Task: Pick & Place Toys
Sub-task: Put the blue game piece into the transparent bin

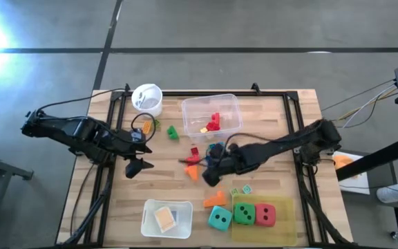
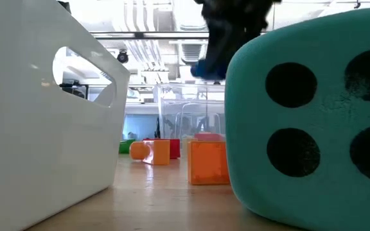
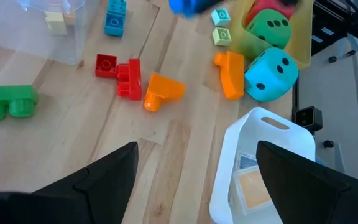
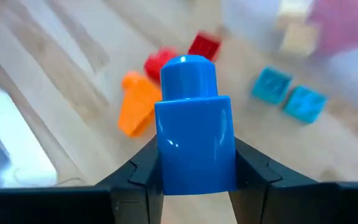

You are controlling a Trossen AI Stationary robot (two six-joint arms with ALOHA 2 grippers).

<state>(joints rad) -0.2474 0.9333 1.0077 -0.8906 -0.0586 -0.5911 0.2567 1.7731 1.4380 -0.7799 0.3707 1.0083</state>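
From my low camera, the teal dotted die (image 2: 313, 115) fills the near right and a white handled bin (image 2: 44, 109) the near left; between them, farther back, I see an orange block (image 2: 208, 162) on the wood. I can read no writing or label on anything.

My right gripper (image 4: 194, 186) is pinching a blue block (image 4: 194, 134) between its two fingers, stud end pointing away from the wrist, held above the table (image 1: 275, 124). Beneath it lie an orange wedge block (image 4: 135, 106), red blocks (image 4: 185, 53) and two light-blue blocks (image 4: 291, 93). From overhead that gripper sits mid-table, just in front of the clear plastic tub (image 1: 230, 104), which has red blocks (image 1: 213, 123) inside.

My left gripper (image 3: 194, 171) hangs with its fingers spread wide and nothing between them, over bare wood to the left of the scattered pieces. Past it I see a green two-stud block (image 3: 8, 102), and farther on a green die (image 3: 271, 30) and a red die (image 3: 263, 6) sitting in a yellow tray (image 3: 303, 37).

A white cup (image 1: 147, 98) stands at the far left of the table.
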